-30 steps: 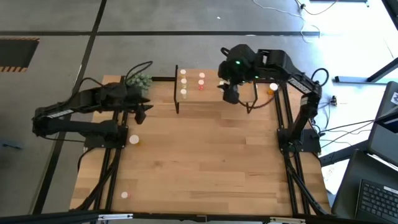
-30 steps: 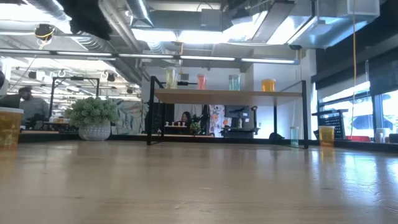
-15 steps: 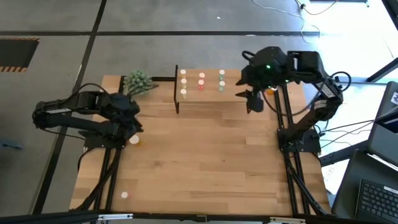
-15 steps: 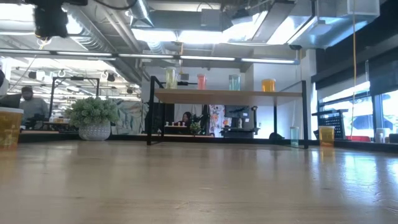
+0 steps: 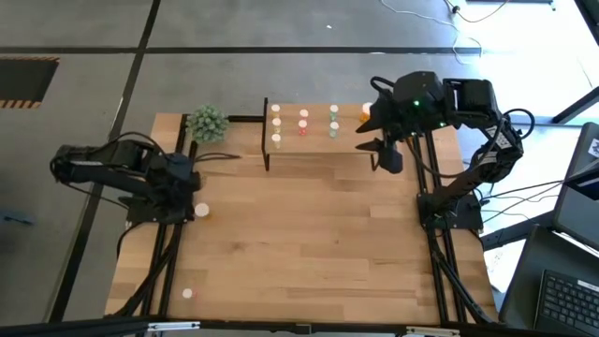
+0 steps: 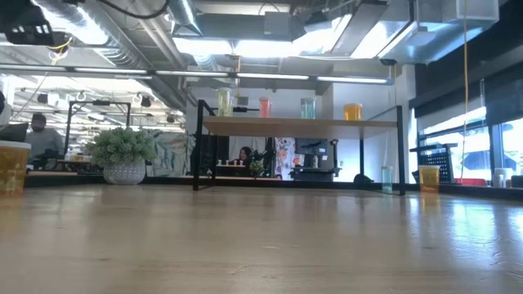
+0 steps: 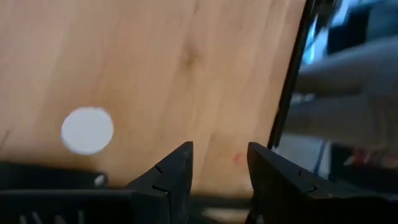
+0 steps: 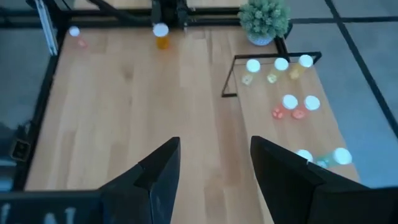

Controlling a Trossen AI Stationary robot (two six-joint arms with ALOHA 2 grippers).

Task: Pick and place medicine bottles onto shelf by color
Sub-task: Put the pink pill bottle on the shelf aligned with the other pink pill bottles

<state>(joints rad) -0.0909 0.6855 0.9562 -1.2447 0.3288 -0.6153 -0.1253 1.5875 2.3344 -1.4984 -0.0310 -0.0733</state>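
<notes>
Right gripper, jaws parted and empty, has withdrawn from shelf; left gripper, likewise unclenched, has retreated beside orange bottle, probably next.

This is a robotics lab set in a large open-plan office or workshop hall. The wooden counter stands on a bare grey concrete floor with taped lines, and cables trail across that floor beyond the counter's far edge. Beside the counter's right edge sits an open laptop. Past the counter, the level view shows exposed ceiling ducts and pipes, strip lighting, desks with monitors, and a seated person well behind the potted plant.
</notes>
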